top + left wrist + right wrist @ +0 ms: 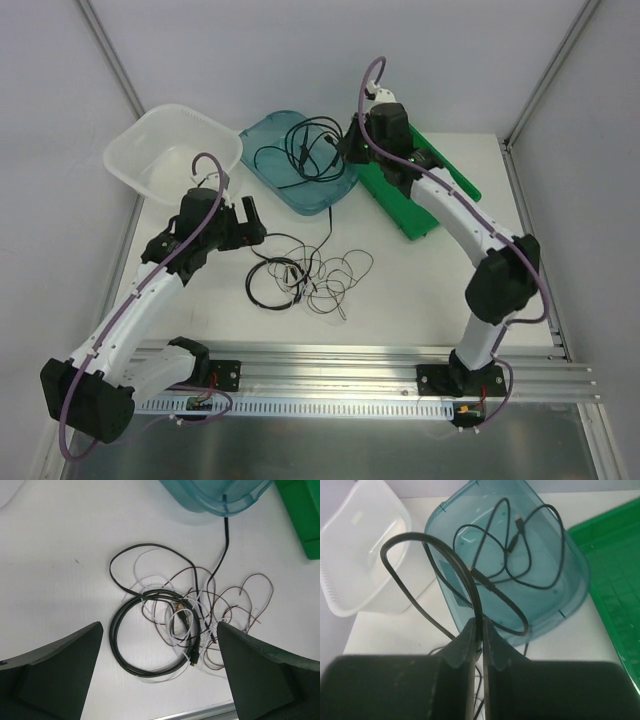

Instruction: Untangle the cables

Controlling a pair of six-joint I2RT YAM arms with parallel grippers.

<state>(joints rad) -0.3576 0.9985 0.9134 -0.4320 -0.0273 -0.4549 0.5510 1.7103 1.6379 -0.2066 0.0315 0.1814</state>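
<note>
Cables (308, 275) lie knotted at the centre of the top view, one black cord (226, 540) reaching up to the blue tray (215, 500). Your right gripper (479, 630) pinches a black loop (420, 536) there; your left gripper (160, 680) hangs wide open over them. Pin the dark coil (114, 635), then draw slowly.

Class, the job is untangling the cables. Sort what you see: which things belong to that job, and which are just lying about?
Belonging to the job:
- tangled heap of cables
- black cable pinched in the right end effector
- second black cable, lying in the teal tray

Probably just lying about:
- white tub
- green tray
</note>
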